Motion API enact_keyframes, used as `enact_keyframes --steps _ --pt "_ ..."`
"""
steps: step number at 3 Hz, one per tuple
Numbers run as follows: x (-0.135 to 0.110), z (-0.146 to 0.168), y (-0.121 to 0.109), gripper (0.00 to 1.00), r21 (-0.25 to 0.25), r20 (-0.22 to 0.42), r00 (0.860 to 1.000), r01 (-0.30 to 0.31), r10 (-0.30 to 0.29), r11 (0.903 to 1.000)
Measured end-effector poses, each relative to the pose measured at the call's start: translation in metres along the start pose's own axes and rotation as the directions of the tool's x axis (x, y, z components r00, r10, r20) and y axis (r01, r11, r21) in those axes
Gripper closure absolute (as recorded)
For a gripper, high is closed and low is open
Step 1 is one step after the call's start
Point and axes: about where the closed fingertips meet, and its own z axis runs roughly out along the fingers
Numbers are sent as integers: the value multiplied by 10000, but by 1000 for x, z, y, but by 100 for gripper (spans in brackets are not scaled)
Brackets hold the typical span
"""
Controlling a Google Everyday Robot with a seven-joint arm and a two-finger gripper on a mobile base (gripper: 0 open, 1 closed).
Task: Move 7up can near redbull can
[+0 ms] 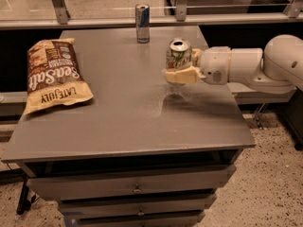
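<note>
The 7up can (178, 54) is silver-white with green markings and an open silver top. My gripper (179, 70) reaches in from the right and is shut on the 7up can, holding it upright a little above the grey table (128, 112); its shadow lies on the tabletop below. The redbull can (142, 23), slim and blue-and-silver, stands upright at the table's far edge, up and to the left of the held can.
A brown Sea Salt chip bag (54, 77) lies flat on the table's left side. A metal railing (118, 21) runs behind the far edge. Drawers (137, 188) sit under the tabletop. The white arm (251, 65) spans the right edge.
</note>
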Motion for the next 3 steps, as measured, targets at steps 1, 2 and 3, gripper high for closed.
enact_keyframes --steps 1,2,3 --pt "0 0 0 100 -7 -2 10000 -3 3 10000" --pt "-6 5 -15 100 215 114 9996 265 -267 9994" --pt "-2 24 -56 100 341 259 9988 415 -424 9986"
